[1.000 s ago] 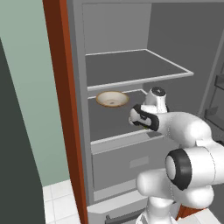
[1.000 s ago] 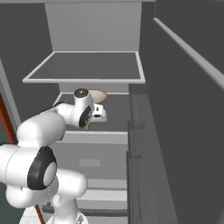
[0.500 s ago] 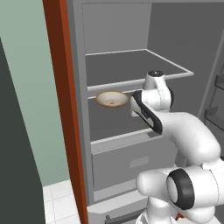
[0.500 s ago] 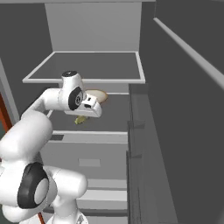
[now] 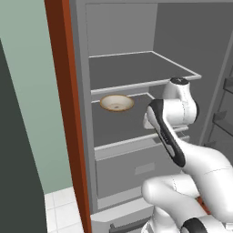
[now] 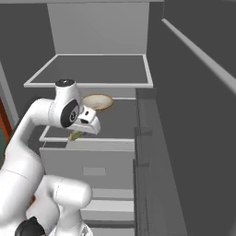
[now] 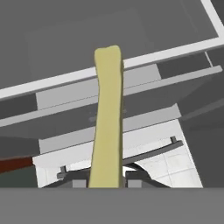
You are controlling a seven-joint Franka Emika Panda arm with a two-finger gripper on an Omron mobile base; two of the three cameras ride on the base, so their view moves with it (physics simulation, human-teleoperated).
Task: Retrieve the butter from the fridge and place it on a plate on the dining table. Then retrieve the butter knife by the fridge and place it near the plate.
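Observation:
My gripper [image 7: 106,182] is shut on the butter [image 7: 107,117], a thin pale yellow-olive stick that juts out from between the dark fingertips [image 7: 78,183]. In the right base view the butter [image 6: 74,135] pokes out below the hand, over the front edge of the middle shelf of the open fridge [image 6: 87,85]. The fridge [image 5: 136,86] is light grey inside, with grey shelves. The arm bends up in front of its shelves. The plate, the dining table and the butter knife are out of view.
A tan round bowl-like item [image 5: 117,103] [image 6: 97,102] sits further back on the middle shelf. Grey drawers [image 5: 136,170] lie under that shelf. The open fridge door [image 6: 147,138] stands at the right. A red-brown panel [image 5: 63,91] borders the fridge's left side.
The hand has turned and drawn back from beside the tan item toward the shelf's front edge, carrying the butter. The elbow has swung down and back.

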